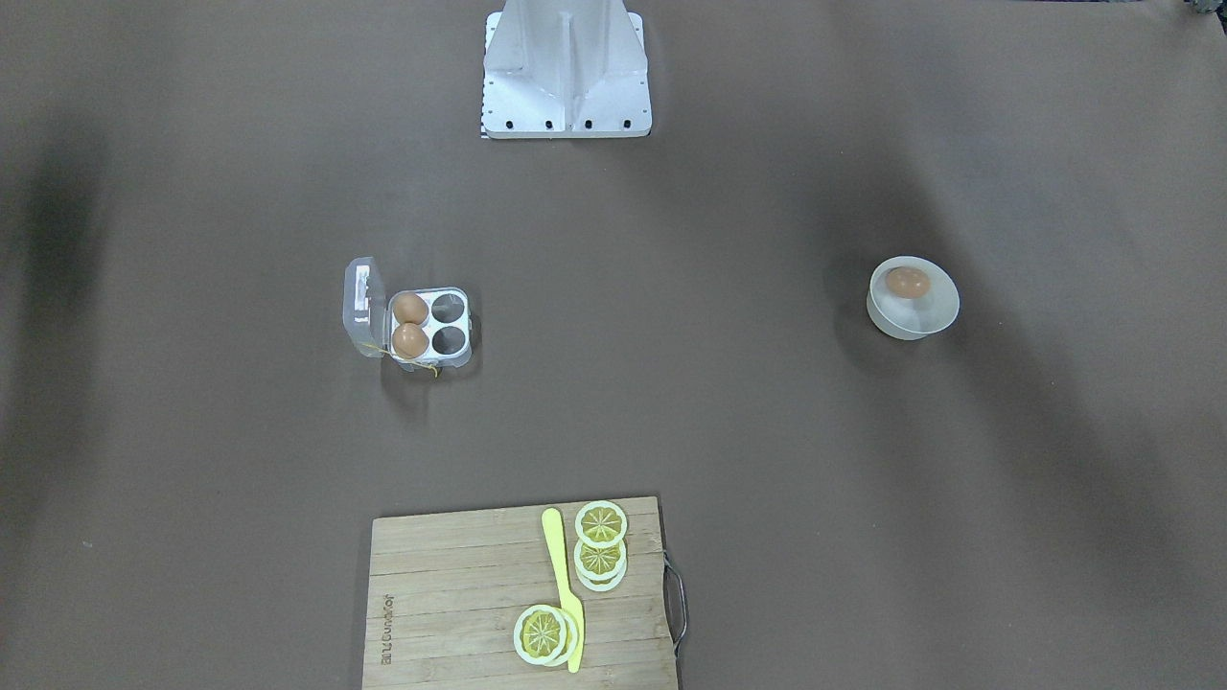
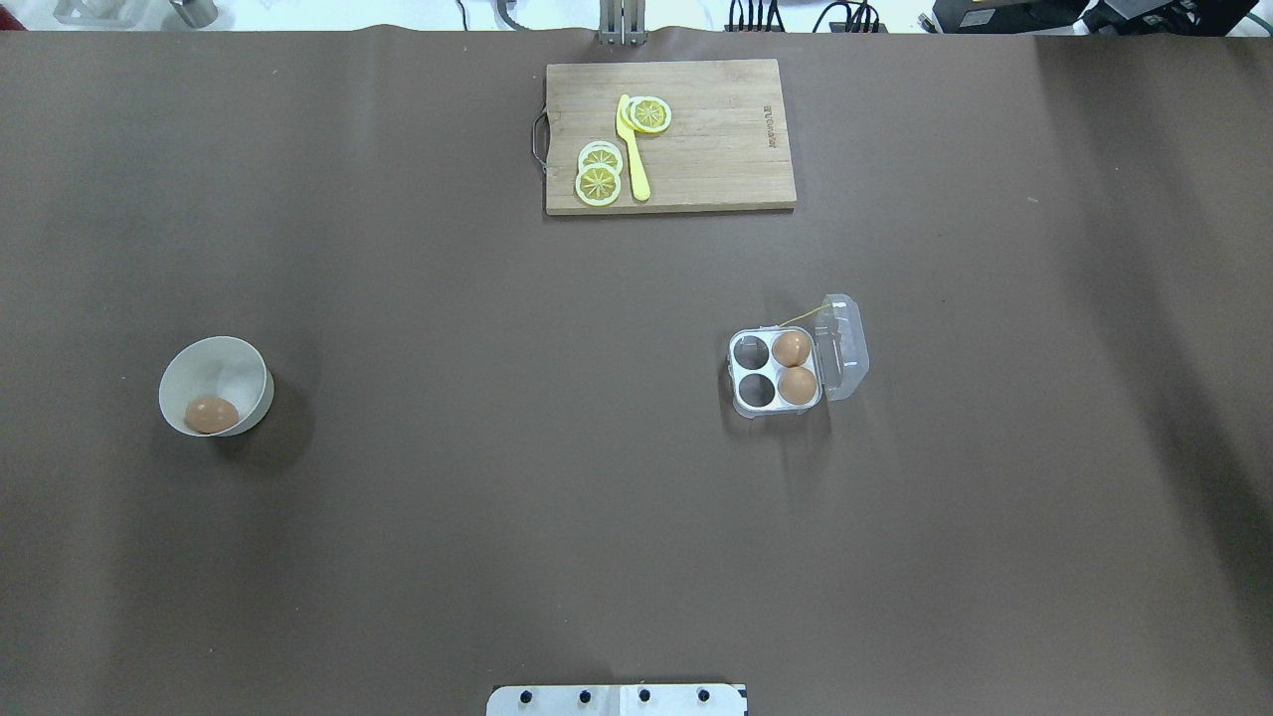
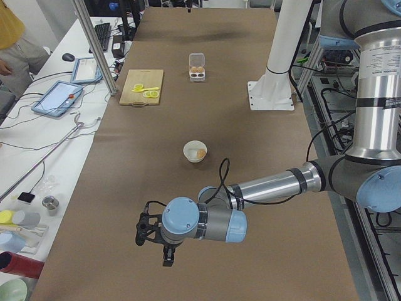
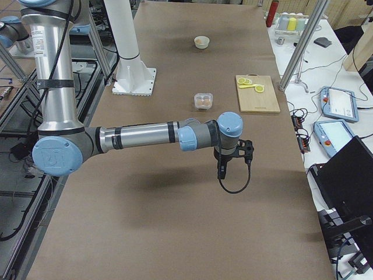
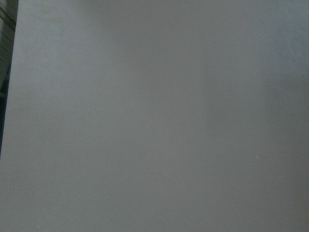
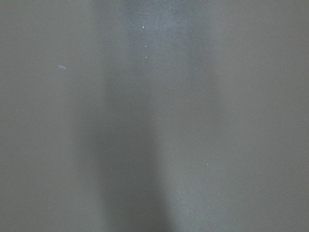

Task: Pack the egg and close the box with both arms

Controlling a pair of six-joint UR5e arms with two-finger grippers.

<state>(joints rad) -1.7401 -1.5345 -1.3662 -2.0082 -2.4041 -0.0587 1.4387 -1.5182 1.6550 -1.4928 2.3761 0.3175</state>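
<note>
The left gripper (image 3: 167, 256) is hanging over the end of the tabletop (image 2: 636, 517) on the robot's left side, pointing down. I am seeing it only from the side, as a dark shape, so I cannot tell if its fingers are spread or pressed together. The right gripper (image 4: 221, 172) is hanging in the same way over the opposite end of the tabletop, and there too I cannot tell how the fingers are standing. Both wrist cameras are showing the plain brown cover, the left one also a strip beyond the table's edge, with no fingertips in the picture. The two cameras looking down on the table are not catching either arm.

The egg (image 2: 211, 415) is lying inside a round white bowl (image 2: 221, 350), toward the left end of the tabletop, well apart from the box (image 2: 754, 393). The box is sitting right of the middle with its clear lid (image 2: 845, 348) open and standing up. Two other brown eggs (image 2: 795, 367) are filling the two cups beside the lid, and the other two cups are showing empty. The yellow string is hard to make out.

At the far edge a wooden cutting board (image 2: 716, 139) is carrying lemon slices (image 2: 599, 173) and a yellow knife (image 2: 633, 149). The white stand (image 1: 567, 72) is cut off at the edge on the robot's side.
</note>
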